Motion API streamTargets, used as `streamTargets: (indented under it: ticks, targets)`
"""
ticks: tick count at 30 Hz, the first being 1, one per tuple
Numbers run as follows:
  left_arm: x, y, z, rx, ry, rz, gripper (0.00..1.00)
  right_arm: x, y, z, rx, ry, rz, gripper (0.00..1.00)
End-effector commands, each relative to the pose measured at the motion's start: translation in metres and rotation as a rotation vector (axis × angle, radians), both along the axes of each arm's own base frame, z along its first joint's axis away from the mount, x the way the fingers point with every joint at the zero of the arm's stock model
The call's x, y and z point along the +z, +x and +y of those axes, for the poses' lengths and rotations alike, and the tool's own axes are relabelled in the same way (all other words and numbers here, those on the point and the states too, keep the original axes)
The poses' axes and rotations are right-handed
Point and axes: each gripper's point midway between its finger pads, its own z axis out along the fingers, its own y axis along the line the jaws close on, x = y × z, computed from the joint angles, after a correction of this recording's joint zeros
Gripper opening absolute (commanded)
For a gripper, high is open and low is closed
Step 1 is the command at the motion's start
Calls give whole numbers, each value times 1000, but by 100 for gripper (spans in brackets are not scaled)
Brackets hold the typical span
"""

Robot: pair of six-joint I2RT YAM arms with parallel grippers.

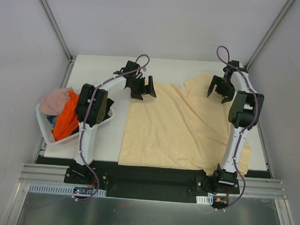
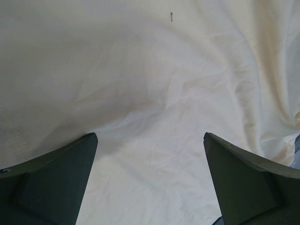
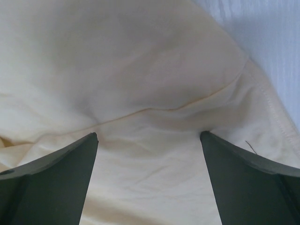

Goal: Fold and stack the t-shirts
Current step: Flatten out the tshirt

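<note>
A pale yellow-beige t-shirt [image 1: 174, 126] lies spread on the white table; it fills the left wrist view [image 2: 154, 84] and most of the right wrist view [image 3: 140, 70]. My left gripper [image 1: 144, 87] is open and empty over the shirt's far left corner. My right gripper [image 1: 219, 89] is open and empty over the shirt's far right sleeve, near a seam [image 3: 154, 110]. An orange t-shirt [image 1: 66, 120] and a dusty pink t-shirt [image 1: 55, 100] lie bunched in the basket at the left. The black t-shirt is hidden.
A white plastic basket [image 1: 43, 128] stands at the table's left edge beside the left arm. The shirt's near right corner hangs over the table's front edge by the right arm's base [image 1: 226, 176]. Grey walls enclose the table.
</note>
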Motion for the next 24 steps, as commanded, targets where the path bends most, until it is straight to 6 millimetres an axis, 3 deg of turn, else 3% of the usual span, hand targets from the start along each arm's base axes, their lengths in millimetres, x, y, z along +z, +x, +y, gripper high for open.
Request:
streamTargets:
  ticks: [1,3,4,6,7,8,10,12,16,17,20,24]
  targets:
    - [-26,24,20,20,51,38,99,-4,13,-13,46,8,47,96]
    - [-18,45,22,43,39,14,99,-18,17,-19,41,2,75,96]
    - [-28,49,23,49,37,36,99,-17,23,-22,42,-2,58,96]
    - [-18,66,20,58,5,15,99,-16,43,-30,32,-6,-9,96]
    - [-25,71,21,64,-2,25,99,-15,51,-33,19,-7,-43,96]
    - [-15,81,18,66,-19,-1,99,-12,68,-41,1,-21,-111,96]
    - [-23,90,19,82,-23,6,99,-10,84,-49,-44,-24,-173,96]
    - [-16,102,18,98,-41,-16,99,1,109,-54,-55,-10,-257,96]
    - [-19,117,20,138,-60,-13,99,0,114,-69,-182,21,-268,96]
    - [-20,119,22,148,-61,-10,99,10,118,-76,-216,25,-307,96]
    - [-23,120,29,176,-42,-5,99,-2,113,-92,-283,28,-287,96]
    - [-18,122,29,175,-54,-9,99,1,125,-95,-313,85,-324,96]
